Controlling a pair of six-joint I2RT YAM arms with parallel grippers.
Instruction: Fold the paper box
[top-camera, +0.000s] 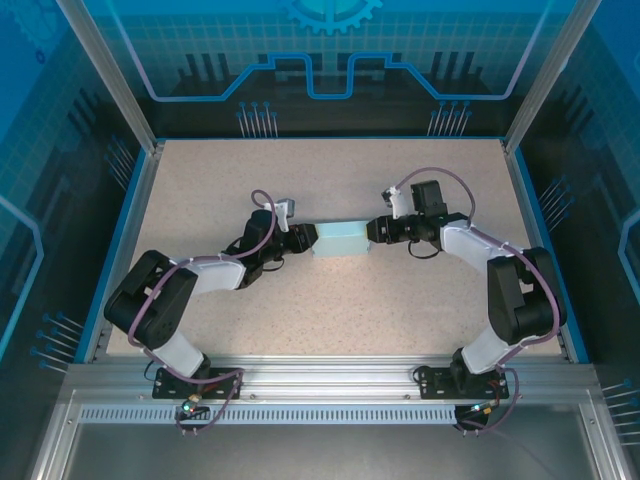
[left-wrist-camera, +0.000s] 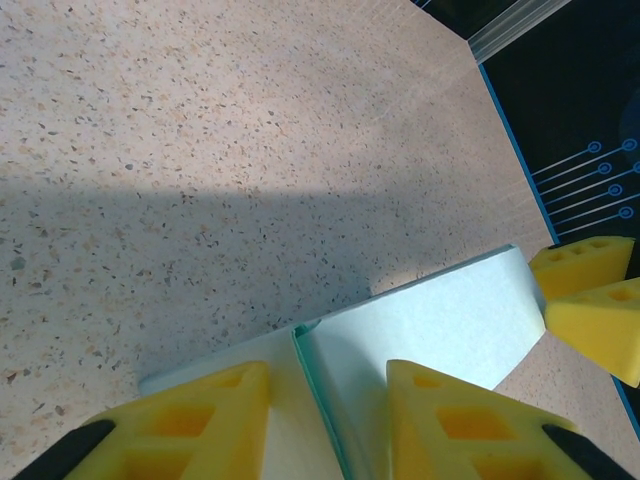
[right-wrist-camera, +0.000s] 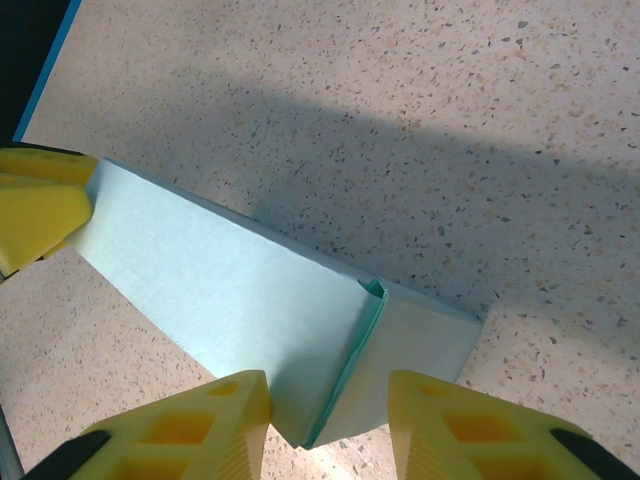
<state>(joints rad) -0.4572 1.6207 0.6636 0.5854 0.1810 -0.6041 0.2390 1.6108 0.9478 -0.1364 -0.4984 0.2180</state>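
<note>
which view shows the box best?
Right wrist: the box is close, its long face and end seam clear. Top external shows the box small; left wrist shows the box partly, cut by the frame edge.

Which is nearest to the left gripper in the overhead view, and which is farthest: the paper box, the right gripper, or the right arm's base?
1. The paper box: nearest, its left end sits right at the left gripper.
2. The right gripper: next, at the box's opposite end, to the right.
3. The right arm's base: farthest, at the near edge, lower right.
</note>
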